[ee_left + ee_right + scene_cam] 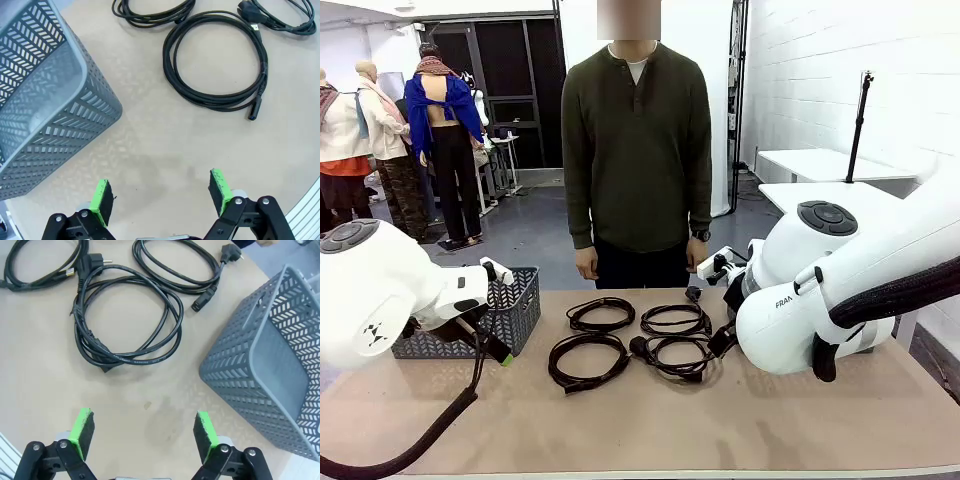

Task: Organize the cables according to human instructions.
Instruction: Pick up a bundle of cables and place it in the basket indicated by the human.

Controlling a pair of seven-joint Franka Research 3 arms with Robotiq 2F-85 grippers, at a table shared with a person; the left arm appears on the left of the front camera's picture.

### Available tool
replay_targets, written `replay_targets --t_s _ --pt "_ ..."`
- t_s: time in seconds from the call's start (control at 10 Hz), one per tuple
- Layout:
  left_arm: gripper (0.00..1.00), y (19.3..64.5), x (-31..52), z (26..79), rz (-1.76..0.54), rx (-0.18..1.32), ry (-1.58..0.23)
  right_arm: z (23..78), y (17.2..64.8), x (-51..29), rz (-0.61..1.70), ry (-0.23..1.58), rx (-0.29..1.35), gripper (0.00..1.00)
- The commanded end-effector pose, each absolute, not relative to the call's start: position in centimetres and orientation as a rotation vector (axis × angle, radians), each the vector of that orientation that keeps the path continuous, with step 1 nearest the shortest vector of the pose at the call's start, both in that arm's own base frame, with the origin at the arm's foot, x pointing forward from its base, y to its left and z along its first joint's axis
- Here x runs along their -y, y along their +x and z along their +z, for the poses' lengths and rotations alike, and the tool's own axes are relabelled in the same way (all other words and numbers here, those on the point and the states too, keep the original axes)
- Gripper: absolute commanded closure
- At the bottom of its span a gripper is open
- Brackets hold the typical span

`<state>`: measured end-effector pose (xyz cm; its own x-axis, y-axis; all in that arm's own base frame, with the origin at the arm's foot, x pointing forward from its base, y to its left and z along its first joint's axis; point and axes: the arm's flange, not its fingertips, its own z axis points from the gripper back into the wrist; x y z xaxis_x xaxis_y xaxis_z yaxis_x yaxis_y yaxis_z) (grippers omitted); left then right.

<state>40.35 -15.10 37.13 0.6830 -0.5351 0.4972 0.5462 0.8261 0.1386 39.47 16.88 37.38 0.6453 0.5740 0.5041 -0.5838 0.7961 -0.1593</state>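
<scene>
Four cables lie coiled on the tan table (640, 430) in front of the person: back left (603, 301), back right (672, 308), front left (554, 365), front right (680, 372). My left gripper (498, 352) hangs open just in front of the grey basket (470, 310). In the left wrist view that gripper (160, 192) is over bare table, with one coil (168, 55) well ahead of it. My right gripper (145, 427) is open too, over bare table short of a coil (131, 360). Nothing sits between either pair of fingers.
In the right wrist view a grey slotted basket (270, 365) stands close beside the coils, with another coil (172, 286) beyond. The person stands at the far edge, hands at their sides. My bulky right arm (820, 300) covers the table's right part.
</scene>
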Motion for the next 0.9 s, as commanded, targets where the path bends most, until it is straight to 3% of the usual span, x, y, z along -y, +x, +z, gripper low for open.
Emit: replay_targets --t_s 0.0,0.8 --pt "0.0 40.35 15.1 37.13 -0.606 0.551 -0.021 37.38 39.47 -16.88 0.659 0.018 0.567 0.0" --pt "0.0 40.35 15.1 37.13 -0.606 0.551 -0.021 37.38 39.47 -16.88 0.659 0.018 0.567 0.0"
